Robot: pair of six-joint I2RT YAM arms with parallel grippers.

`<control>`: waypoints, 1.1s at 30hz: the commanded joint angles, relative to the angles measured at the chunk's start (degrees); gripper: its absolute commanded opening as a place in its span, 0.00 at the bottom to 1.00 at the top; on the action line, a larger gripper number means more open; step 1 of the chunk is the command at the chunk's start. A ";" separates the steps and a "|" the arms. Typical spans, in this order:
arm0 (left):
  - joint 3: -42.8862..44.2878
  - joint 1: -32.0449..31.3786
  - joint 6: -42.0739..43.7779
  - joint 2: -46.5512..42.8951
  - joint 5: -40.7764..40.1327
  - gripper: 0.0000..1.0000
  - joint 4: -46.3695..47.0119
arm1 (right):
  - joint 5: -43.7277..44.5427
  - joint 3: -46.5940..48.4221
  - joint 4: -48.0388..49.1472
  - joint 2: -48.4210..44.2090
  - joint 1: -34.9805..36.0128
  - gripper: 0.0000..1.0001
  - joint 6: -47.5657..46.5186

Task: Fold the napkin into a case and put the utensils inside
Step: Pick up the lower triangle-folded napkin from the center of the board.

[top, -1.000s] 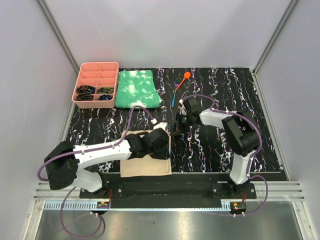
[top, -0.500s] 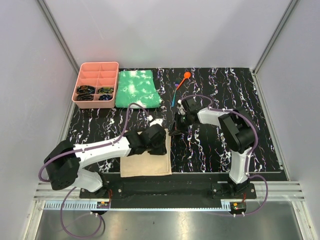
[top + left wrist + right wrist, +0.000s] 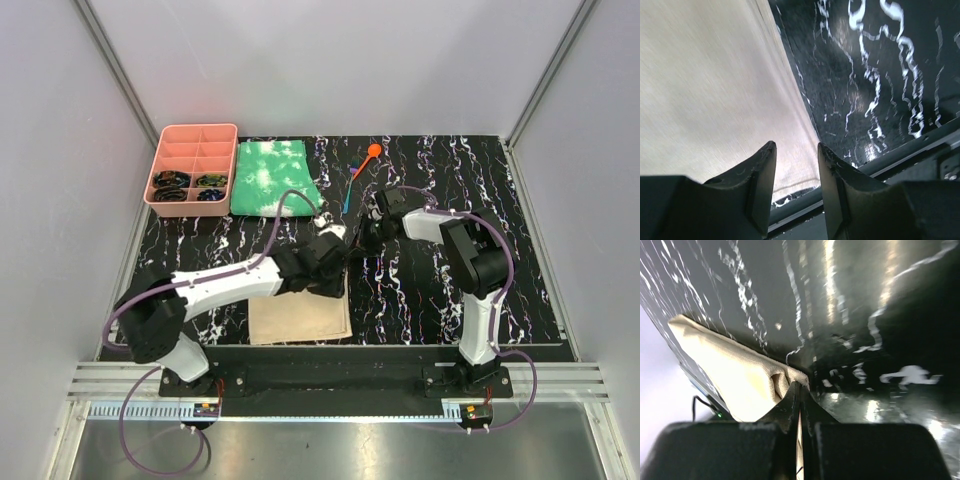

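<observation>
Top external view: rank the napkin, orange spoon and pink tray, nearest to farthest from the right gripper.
1. napkin, near-centre; its corner is pinched by the right gripper.
2. orange spoon, far side, just beyond the gripper.
3. pink tray, far-left corner.

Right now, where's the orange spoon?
Top view: the orange spoon lies near the far edge of the table, right of the green cloth, its handle angled toward the blue utensil.
</observation>
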 commanded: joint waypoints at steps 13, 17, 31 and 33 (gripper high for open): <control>8.92 -13.38 -5.21 10.03 -12.45 0.38 -8.10 | 1.63 -1.50 3.68 0.09 -1.07 0.00 1.69; 10.49 -14.26 -6.52 12.49 -12.28 0.42 -8.90 | 1.80 -1.42 3.68 -0.44 -1.07 0.00 1.51; 11.99 -14.61 -7.23 15.74 -7.89 0.33 -9.60 | 0.84 -0.62 3.60 0.27 -1.07 0.00 1.16; 12.08 -14.61 -7.32 15.83 -7.71 0.39 -9.51 | 0.31 -0.54 3.60 0.71 -1.07 0.00 1.16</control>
